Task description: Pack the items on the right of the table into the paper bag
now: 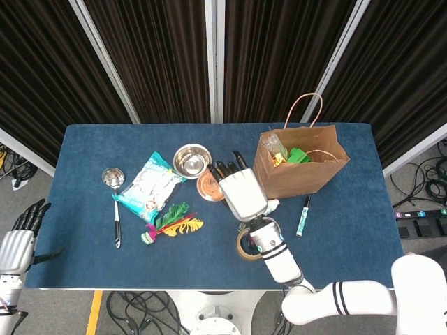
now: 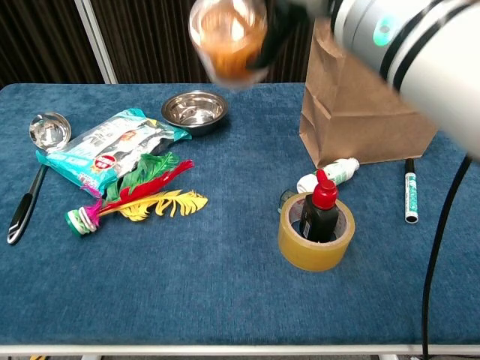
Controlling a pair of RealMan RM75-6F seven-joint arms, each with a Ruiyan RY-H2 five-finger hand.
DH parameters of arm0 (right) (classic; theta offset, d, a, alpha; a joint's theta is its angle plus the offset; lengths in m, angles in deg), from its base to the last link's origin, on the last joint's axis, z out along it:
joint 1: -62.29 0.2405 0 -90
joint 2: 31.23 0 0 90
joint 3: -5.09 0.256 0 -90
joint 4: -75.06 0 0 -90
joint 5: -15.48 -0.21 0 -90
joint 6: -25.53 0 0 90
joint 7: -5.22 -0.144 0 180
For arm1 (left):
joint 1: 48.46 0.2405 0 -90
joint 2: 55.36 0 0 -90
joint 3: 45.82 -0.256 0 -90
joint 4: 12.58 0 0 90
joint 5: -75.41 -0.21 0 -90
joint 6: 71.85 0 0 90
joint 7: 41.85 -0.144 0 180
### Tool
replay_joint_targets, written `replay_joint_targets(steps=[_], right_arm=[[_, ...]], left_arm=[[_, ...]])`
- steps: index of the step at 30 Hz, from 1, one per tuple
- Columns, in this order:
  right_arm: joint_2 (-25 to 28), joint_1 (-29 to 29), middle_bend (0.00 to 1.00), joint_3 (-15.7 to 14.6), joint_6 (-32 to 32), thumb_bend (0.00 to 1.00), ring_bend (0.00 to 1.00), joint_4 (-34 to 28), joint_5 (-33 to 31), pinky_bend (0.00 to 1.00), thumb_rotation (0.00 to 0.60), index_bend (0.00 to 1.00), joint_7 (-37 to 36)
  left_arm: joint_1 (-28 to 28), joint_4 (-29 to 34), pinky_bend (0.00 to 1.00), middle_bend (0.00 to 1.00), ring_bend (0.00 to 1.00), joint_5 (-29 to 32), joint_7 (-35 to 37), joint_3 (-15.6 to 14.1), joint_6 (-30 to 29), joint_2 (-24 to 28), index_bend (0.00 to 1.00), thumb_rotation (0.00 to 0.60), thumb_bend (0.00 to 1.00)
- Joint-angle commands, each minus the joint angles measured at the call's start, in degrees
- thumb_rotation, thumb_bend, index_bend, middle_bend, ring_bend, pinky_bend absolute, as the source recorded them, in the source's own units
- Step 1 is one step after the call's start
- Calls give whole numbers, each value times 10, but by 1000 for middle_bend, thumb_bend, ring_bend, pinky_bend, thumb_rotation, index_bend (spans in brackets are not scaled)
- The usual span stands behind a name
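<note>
A clear cup (image 2: pixel 228 39) with orange things inside is held by the right hand (image 1: pixel 242 193). In the chest view the cup is seen high above the table (image 2: pixel 225 292), blurred, near the top edge of the picture. In the head view the fingers (image 1: pixel 222 170) are seen wrapped around the cup, with the cup on their far left side, and most of its round orange top shows past them. The cup hangs above the table beside the steel bowl (image 1: pixel 191 160), left of the paper bag (image 1: pixel 300 171).

The paper bag stands upright at the right of the table, and green and yellow things can be seen inside it. Near its front a small white bottle (image 2: pixel 328 174) lies on its side. A roll of tape (image 2: pixel 315 238) lies flat, and a dark bottle with a red cap (image 2: pixel 319 205) stands inside its ring. A marker pen (image 2: pixel 409 199) lies to the right of them.

The left hand (image 1: pixel 17 241) is seen low at the left edge, off the table, with fingers spread and nothing in it.
</note>
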Motion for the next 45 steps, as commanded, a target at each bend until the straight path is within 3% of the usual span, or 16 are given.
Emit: replay_joint_targets(steps=[1, 10, 20, 36, 45], right_arm=[[38, 1, 466, 30, -32, 80, 396, -42, 36, 188, 600, 270, 23], [151, -36, 467, 88, -81, 83, 396, -95, 56, 188, 600, 278, 38], [227, -94, 466, 101, -89, 82, 396, -25, 21, 188, 600, 278, -41], [205, -113, 462, 57, -56, 78, 393, 50, -23, 188, 600, 278, -90], [191, -112, 412, 45, -26, 0, 363, 65, -71, 174, 600, 280, -88]], left_arm=[[-5, -6, 147, 122, 23, 1, 1, 2, 5, -5, 101, 600, 170], [-4, 3, 147, 123, 24, -6, -1, -2, -6, 0, 101, 600, 169], [-9, 8, 147, 122, 24, -8, -6, -2, -3, -2, 101, 600, 170], [-13, 0, 147, 122, 24, -3, -4, -1, 6, -6, 101, 600, 169], [-6, 7, 147, 122, 24, 1, -4, -1, -1, 0, 101, 600, 170]])
